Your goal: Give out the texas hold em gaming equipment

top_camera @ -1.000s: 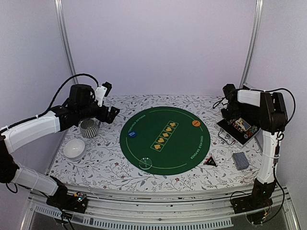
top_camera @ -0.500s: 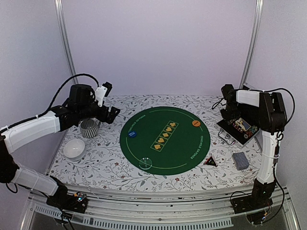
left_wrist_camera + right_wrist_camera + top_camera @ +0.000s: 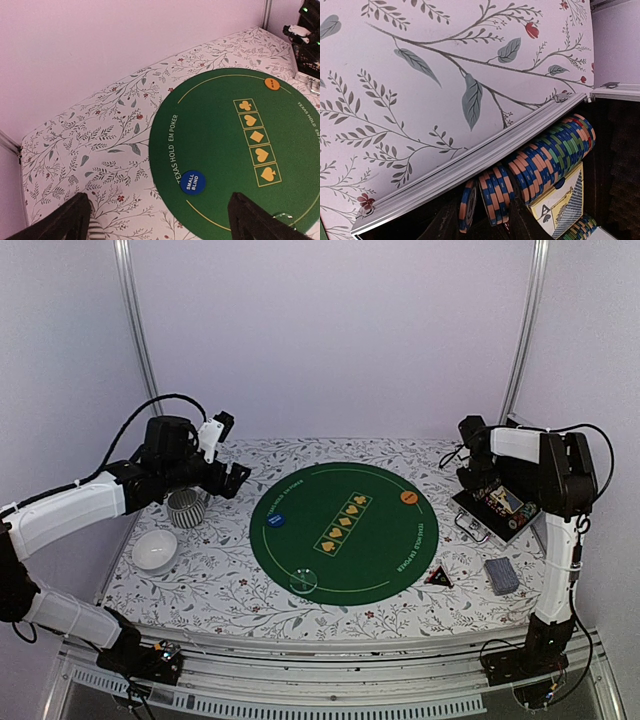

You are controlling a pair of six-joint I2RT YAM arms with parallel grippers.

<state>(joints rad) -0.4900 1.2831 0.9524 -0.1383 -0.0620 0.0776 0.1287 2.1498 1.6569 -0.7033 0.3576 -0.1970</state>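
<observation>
The open case (image 3: 497,510) at the right holds rows of blue-and-orange poker chips (image 3: 555,155) and a card box (image 3: 565,202). My right gripper (image 3: 472,478) reaches into the case. In the right wrist view its fingers (image 3: 522,225) flank a few chips (image 3: 497,200), and one chip (image 3: 467,205) leans apart from them. I cannot tell whether the fingers press on the chips. A blue button (image 3: 192,182) and an orange button (image 3: 271,83) lie on the green mat (image 3: 345,540). A grey-blue deck of cards (image 3: 501,576) lies at the front right. My left gripper (image 3: 232,480) hovers open and empty by the mat's left edge.
A striped mug (image 3: 186,507) and a white bowl (image 3: 155,550) stand at the left under the left arm. A clear round disc (image 3: 303,580) sits on the mat's near edge. A dark triangular marker (image 3: 440,577) lies beside the mat. The case's metal rim (image 3: 470,167) runs right before the right fingers.
My right gripper has shifted slightly left over the case and its jaws have narrowed. The left arm has not moved.
</observation>
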